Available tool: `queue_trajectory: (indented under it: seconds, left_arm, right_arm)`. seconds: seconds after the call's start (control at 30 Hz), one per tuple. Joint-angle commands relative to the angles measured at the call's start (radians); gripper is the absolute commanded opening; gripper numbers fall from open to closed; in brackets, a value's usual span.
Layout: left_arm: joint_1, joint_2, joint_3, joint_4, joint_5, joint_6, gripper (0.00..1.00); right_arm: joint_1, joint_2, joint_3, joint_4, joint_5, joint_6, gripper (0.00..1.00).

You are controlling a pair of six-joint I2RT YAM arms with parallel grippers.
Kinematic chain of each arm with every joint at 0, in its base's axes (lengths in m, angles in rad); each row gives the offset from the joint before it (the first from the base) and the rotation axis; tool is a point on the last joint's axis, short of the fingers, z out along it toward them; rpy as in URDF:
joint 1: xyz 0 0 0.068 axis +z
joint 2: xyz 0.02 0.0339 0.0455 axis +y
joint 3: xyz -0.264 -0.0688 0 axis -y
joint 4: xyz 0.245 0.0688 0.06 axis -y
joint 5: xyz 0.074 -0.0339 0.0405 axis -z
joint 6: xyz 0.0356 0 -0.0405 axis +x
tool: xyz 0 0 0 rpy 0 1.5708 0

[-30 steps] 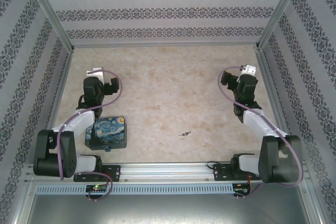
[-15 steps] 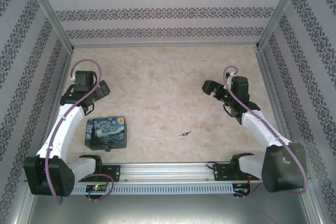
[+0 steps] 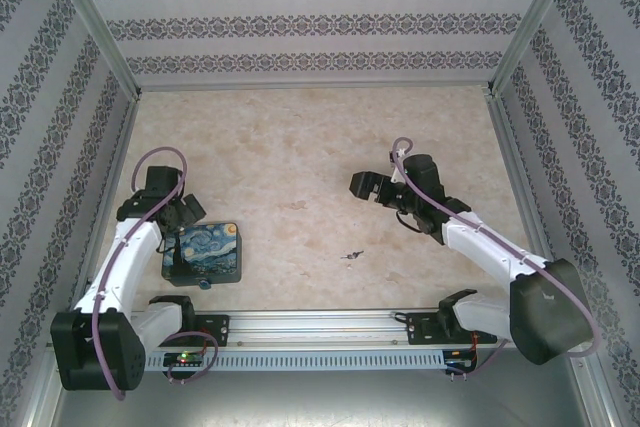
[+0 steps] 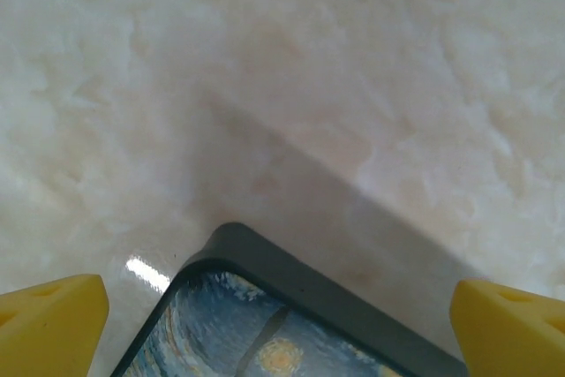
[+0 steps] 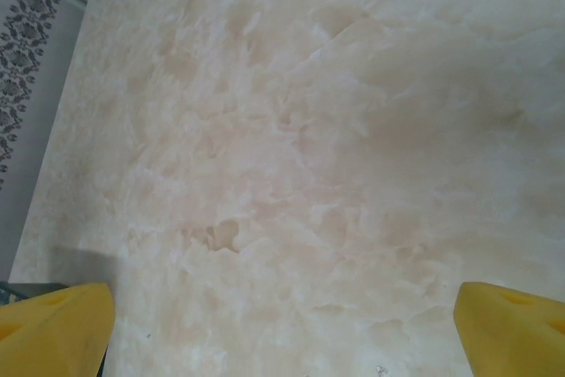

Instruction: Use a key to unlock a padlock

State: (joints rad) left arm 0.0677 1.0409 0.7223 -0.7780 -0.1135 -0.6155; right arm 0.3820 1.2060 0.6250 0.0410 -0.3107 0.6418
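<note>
Far left, in the top view: left gripper (image 3: pixel 186 211) over the far left corner of the painted box, jaws spread wide, gripping nothing. From the left wrist: yellow fingertips (image 4: pixel 51 324) at both lower corners, well apart, with the box's rounded dark corner and a strip of its blue-and-yellow painted face low between them. No contact to be seen between pads and box. Box lying flat on the pale marbled table (image 3: pixel 300 137), painted face up, near the left arm's base. Just beside its near edge: the padlock (image 3: pixel 204 284), small and blue. Touching the box or merely next to it, impossible to tell. Further right, around the middle of the table's near half: a tiny dark object (image 3: pixel 350 254), too small to identify, apart from everything else. Right of centre: right gripper (image 3: pixel 362 185), reaching in toward the table's middle, well apart from box and padlock. From the right wrist: yellow fingertips (image 5: pixel 55 328) at the two lower corners, jaws wide apart, bare table between them, nothing held or touched.
</note>
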Motion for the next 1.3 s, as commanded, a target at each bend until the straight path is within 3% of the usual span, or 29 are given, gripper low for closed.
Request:
queue_trajectory:
  seconds: [0.0,0.2,0.33,0.5,0.83,1.27]
  left_arm:
    - [0.014,-0.041,-0.037,0.014,0.066,-0.008,0.99]
    - [0.012,-0.116,-0.092,0.106,0.31,0.015,1.0]
    - [0.005,-0.117,-0.114,0.136,0.397,-0.009,0.99]
    - [0.0,-0.149,-0.144,0.155,0.403,-0.035,1.0]
    - [-0.002,-0.15,-0.157,0.175,0.384,-0.04,1.0]
    - [-0.002,-0.163,-0.153,0.163,0.381,-0.023,1.0]
  right_arm:
    - [0.023,0.011,0.015,0.011,0.025,0.015,0.98]
    - [0.071,0.045,0.04,0.004,-0.002,0.044,0.98]
    - [0.156,0.082,0.077,-0.023,-0.001,0.063,0.98]
    - [0.299,0.148,0.12,-0.045,0.005,0.114,0.98]
    - [0.576,0.29,0.192,-0.044,-0.006,0.215,0.87]
    - [0.747,0.466,0.301,0.047,-0.065,0.294,0.73]
